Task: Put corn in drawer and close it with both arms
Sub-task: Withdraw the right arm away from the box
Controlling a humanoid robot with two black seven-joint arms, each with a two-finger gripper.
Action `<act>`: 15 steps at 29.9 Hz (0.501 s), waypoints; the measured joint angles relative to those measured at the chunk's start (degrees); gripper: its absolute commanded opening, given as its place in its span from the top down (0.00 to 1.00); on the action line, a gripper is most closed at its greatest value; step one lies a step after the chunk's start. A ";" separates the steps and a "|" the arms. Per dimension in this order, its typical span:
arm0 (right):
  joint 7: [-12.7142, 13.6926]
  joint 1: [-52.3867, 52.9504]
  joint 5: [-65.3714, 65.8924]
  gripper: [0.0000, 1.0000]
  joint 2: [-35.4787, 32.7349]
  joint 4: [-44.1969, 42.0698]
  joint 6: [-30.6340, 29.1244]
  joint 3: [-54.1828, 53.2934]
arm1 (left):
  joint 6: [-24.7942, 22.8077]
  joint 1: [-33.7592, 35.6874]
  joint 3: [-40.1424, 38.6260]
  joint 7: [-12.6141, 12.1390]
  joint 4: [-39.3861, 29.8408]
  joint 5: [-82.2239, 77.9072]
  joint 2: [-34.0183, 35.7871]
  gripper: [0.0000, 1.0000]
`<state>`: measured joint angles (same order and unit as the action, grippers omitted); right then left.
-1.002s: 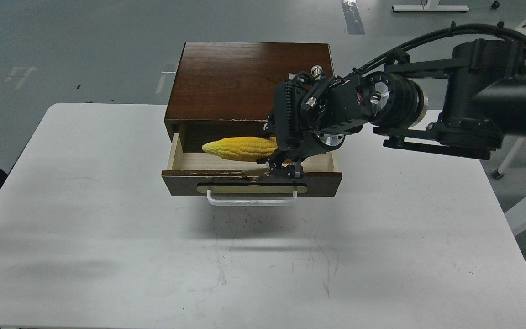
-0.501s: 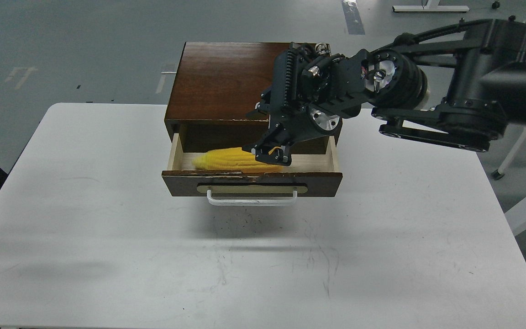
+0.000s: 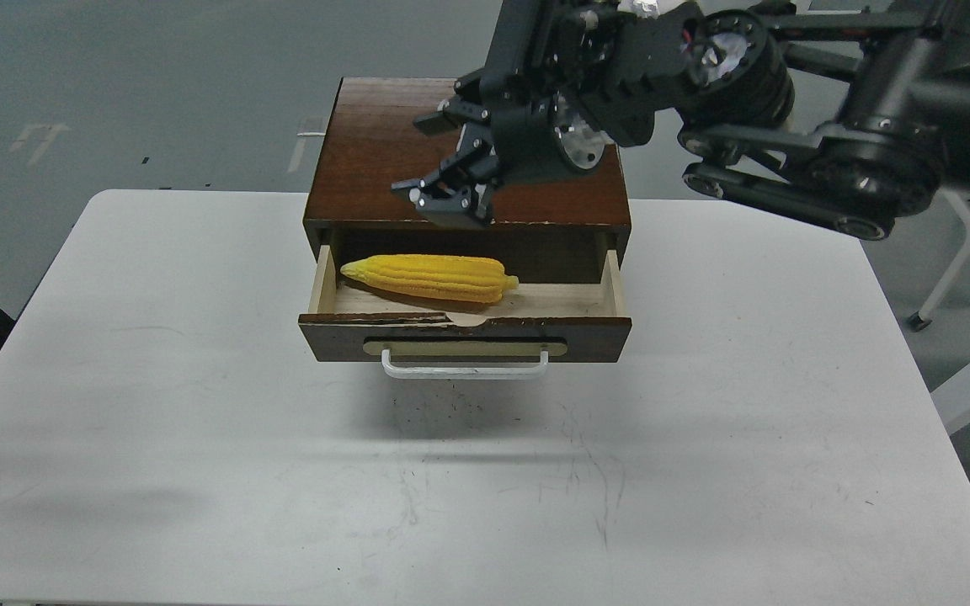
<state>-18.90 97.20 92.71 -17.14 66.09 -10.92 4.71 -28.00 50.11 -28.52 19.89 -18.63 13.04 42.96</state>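
The corn (image 3: 430, 277), seemingly light and rigid, lay in the open drawer (image 3: 464, 335); the right tool (image 3: 445, 199) hovered empty, fingers spread.

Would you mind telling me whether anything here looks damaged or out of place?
The drawer front has a chipped top edge, pale wood showing through the dark finish left of centre. The corn lies flat inside, slightly askew, tip toward the left wall. The table is scuffed in front of the cabinet. Nothing is spilled.
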 measured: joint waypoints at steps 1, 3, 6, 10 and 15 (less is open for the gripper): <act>0.03 0.05 -4.42 0.00 0.00 -1.38 -0.04 -0.80 | 0.00 0.00 -0.02 0.13 -0.02 0.00 0.15 0.02; 0.23 0.61 -14.82 0.00 -0.42 -4.21 -0.06 -2.04 | 0.00 0.00 -0.27 0.45 -0.20 0.00 1.02 0.02; 0.62 1.33 -31.02 0.00 -4.38 -6.22 -0.08 -3.62 | 0.00 0.46 -0.35 0.34 -1.40 0.02 2.43 0.02; 0.74 0.89 -45.93 0.00 -11.24 -6.79 -0.08 -4.22 | 0.00 1.35 0.25 -0.14 -2.44 -2.18 2.64 0.02; 0.83 -1.92 -59.67 0.00 -18.14 -7.58 0.17 -4.93 | 0.00 5.14 0.30 -0.15 -6.36 -9.35 2.40 0.02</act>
<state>-18.07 95.29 33.05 -35.28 58.52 -10.76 -0.22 -28.00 55.25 -28.21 19.74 -25.00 3.69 45.36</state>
